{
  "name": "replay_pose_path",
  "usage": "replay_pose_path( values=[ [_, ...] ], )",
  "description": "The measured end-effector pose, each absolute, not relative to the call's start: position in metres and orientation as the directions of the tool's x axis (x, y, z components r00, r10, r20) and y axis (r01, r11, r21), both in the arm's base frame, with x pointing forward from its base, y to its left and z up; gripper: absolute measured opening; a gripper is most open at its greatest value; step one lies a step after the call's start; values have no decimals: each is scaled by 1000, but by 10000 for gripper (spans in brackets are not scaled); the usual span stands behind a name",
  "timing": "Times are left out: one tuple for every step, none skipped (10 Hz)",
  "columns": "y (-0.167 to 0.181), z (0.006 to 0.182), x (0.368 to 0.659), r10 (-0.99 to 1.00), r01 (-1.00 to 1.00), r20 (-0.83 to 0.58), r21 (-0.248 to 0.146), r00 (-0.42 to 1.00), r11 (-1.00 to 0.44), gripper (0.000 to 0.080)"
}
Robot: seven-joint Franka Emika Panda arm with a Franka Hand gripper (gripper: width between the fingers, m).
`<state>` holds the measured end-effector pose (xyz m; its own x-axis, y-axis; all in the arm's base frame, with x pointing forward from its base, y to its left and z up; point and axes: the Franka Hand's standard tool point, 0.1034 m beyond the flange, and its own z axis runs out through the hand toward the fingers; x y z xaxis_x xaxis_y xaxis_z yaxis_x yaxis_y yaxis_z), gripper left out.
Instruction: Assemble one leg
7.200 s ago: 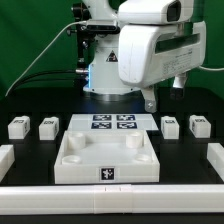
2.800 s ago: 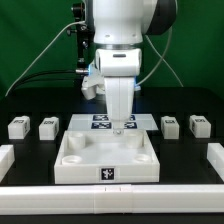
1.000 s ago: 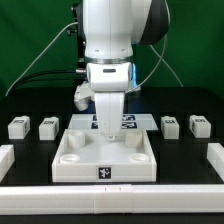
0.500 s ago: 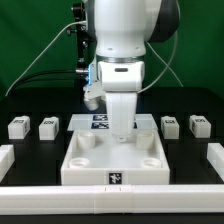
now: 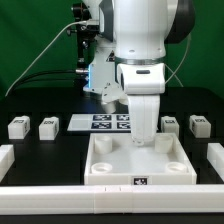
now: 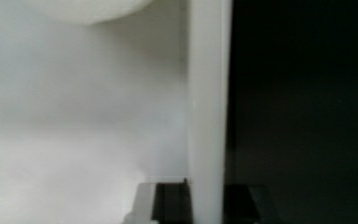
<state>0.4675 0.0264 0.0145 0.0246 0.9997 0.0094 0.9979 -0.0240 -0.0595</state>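
My jaws pinch the back wall of the big white tray (image 5: 105,172). If I push it sideways, it may knock the leg (image 5: 170,126) near my jaws away

Robotics lab test bench. A large white robot arm (image 5: 140,50) fills the upper centre, mounted at the back of a matte black desk (image 5: 40,150) edged by low white rails (image 5: 50,190). A plain green screen (image 5: 30,40) backs the scene at upper left. Mid-frame lies the marker board (image 5: 105,122), printed with black-and-white square tags.
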Motion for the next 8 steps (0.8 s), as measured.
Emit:
replay_pose_path(
  values=[
    [26,14,467,1000,998,9,-60,25,-25,62],
    [26,14,467,1000,998,9,-60,26,-25,62],
    [28,14,468,1000,998,10,-61,25,-24,62],
    [36,13,472,1000,998,16,-59,16,-15,62],
    [45,13,477,1000,999,21,-52,16,-15,62],
    [53,13,481,999,999,22,-48,26,-25,62],
    [56,13,482,1000,999,22,-45,20,-19,62],
    [58,12,484,1000,999,22,-46,19,-18,62]
  ],
)
